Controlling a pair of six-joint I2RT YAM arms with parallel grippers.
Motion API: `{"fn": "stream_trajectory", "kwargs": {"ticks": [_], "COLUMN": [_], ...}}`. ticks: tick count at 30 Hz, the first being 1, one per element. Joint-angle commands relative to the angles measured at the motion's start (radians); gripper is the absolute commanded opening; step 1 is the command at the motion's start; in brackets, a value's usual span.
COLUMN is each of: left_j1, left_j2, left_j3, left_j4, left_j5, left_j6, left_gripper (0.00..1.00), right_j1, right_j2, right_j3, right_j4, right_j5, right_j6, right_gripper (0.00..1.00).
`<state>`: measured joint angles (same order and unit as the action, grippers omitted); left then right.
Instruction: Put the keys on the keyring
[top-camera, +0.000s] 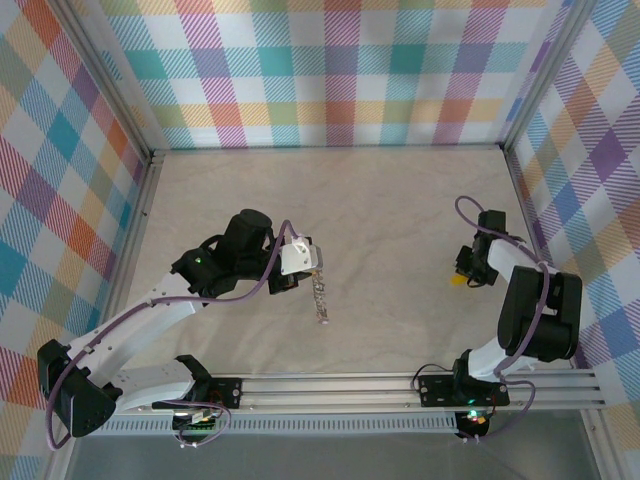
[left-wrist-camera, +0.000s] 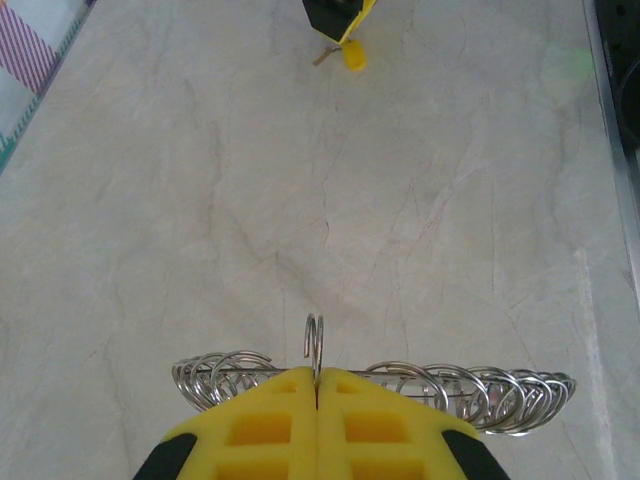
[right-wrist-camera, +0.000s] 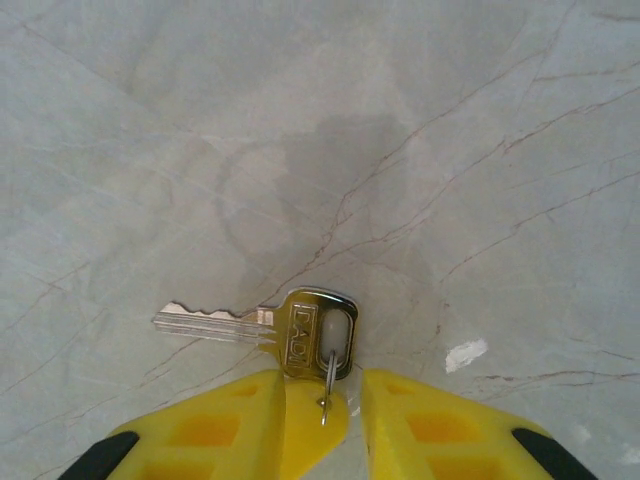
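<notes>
The keyring is a silvery coil of wire loops. My left gripper is shut on one upright loop of it. From above, the keyring hangs as a short chain below the left gripper, left of centre. A silver key lies flat on the marbled table with its blade pointing left, and a small ring joins it to a yellow tag. My right gripper is around that tag, jaws a little apart. In the top view the right gripper and the tag are at the right.
Plaid walls close in the beige table at the back and both sides. A metal rail with the arm bases runs along the near edge. Open table lies between the two grippers.
</notes>
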<state>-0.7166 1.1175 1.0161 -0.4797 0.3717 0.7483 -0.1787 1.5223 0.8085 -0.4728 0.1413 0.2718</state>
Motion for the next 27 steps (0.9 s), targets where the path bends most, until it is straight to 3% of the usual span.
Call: {"fn": "stream_trajectory", "kwargs": {"ticks": [1, 5, 22, 25, 27], "left_j1": [0.013, 0.013, 0.013, 0.013, 0.012], "left_j2": [-0.007, -0.006, -0.01, -0.012, -0.013], "left_j3": [0.017, 0.013, 0.01, 0.009, 0.009], "left_j4": [0.01, 0.01, 0.013, 0.012, 0.012], "left_j5": [0.003, 0.004, 0.006, 0.01, 0.011], "left_j6": [0.006, 0.005, 0.005, 0.006, 0.006], "left_gripper": [0.0, 0.0, 0.0, 0.0, 0.0], "right_j1": [0.003, 0.003, 0.003, 0.004, 0.003], "right_j2": [-0.029, -0.015, 0.017, 0.022, 0.022], "right_j3": [0.01, 0.008, 0.006, 0.006, 0.004], "right_j4": [-0.015, -0.013, -0.009, -0.008, -0.005], "right_j5": [0.011, 0.008, 0.006, 0.008, 0.01], "right_j6": [-0.003, -0.002, 0.011, 0.01, 0.009], "right_gripper": [0.26, 0.22, 0.24, 0.22, 0.16]}}
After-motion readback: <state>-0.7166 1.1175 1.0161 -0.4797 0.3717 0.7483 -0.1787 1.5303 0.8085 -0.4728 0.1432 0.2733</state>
